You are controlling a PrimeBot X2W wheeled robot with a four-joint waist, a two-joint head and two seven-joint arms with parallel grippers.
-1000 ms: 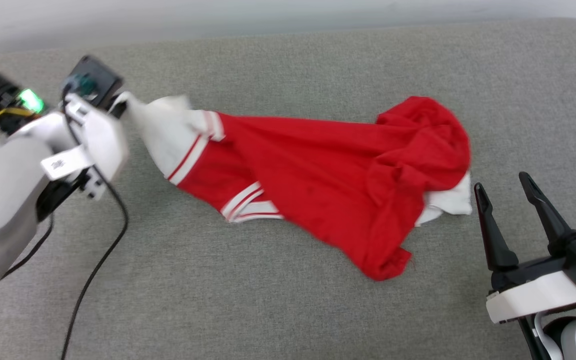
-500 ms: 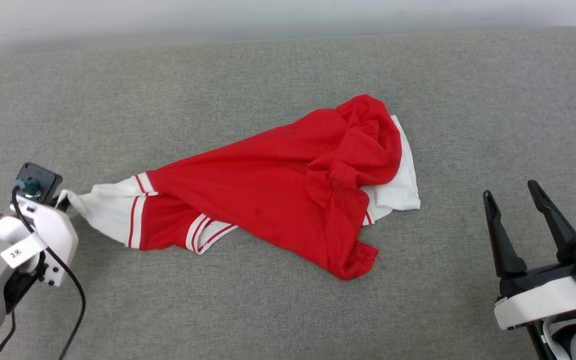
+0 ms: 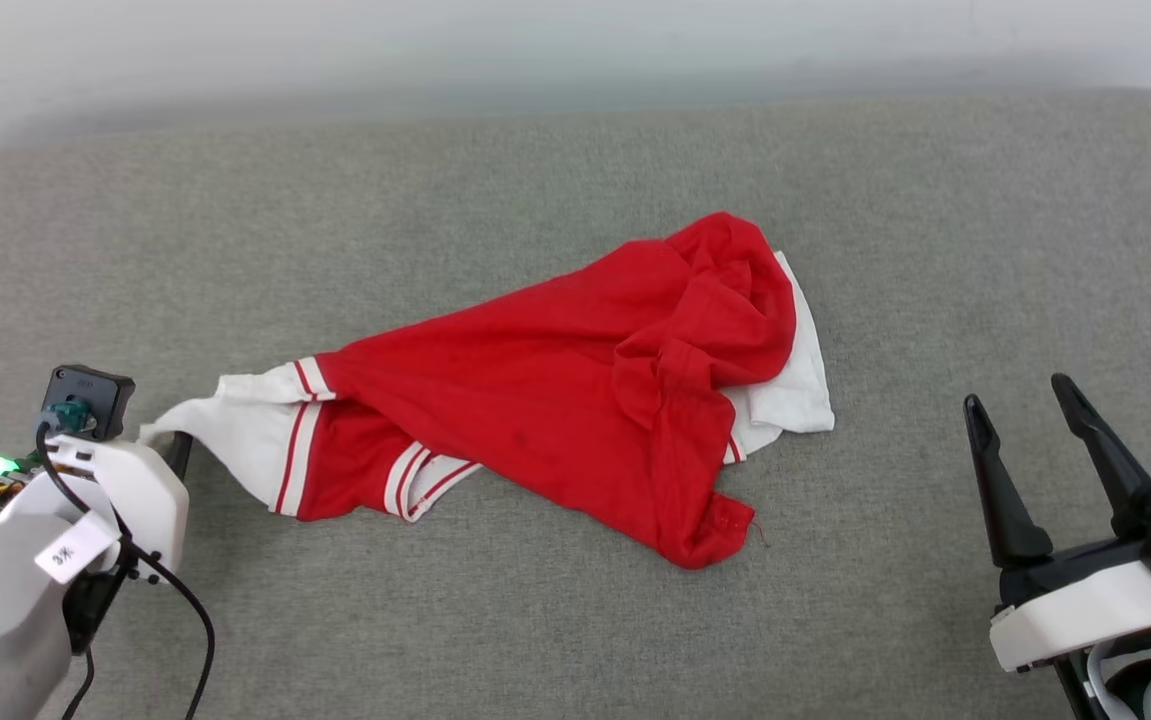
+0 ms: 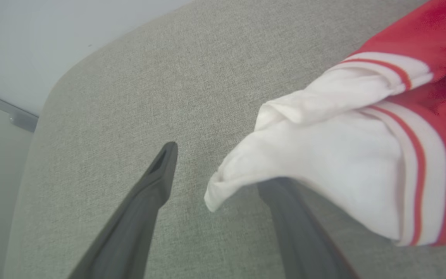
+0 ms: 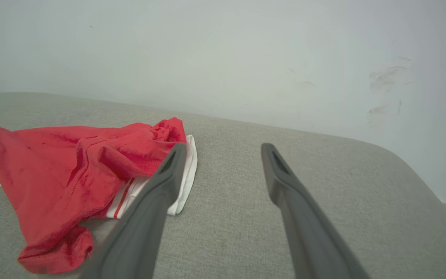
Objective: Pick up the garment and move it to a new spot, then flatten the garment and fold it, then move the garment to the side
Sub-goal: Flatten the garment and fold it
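Note:
The garment (image 3: 555,400), a red T-shirt with white striped sleeve ends, lies crumpled and stretched out across the grey cushion (image 3: 435,620). Its white sleeve (image 4: 323,147) points left and drapes over the right finger of my left gripper (image 4: 223,164), whose fingers stand apart, open, with nothing pinched. In the head view my left gripper (image 3: 167,445) sits at the sleeve's tip, mostly hidden behind its wrist. My right gripper (image 3: 1018,392) hovers open to the right of the garment, clear of it. In the right wrist view the garment (image 5: 64,162) lies left of the right gripper (image 5: 223,146).
A pale wall (image 3: 575,50) runs along the cushion's far edge. The cushion's rounded left corner (image 4: 52,100) is close to my left gripper. A black cable (image 3: 185,610) hangs from my left wrist.
My left gripper dragged the garment left and nearer by its white sleeve, then opened; the sleeve now rests loose on one finger. The right gripper stayed put.

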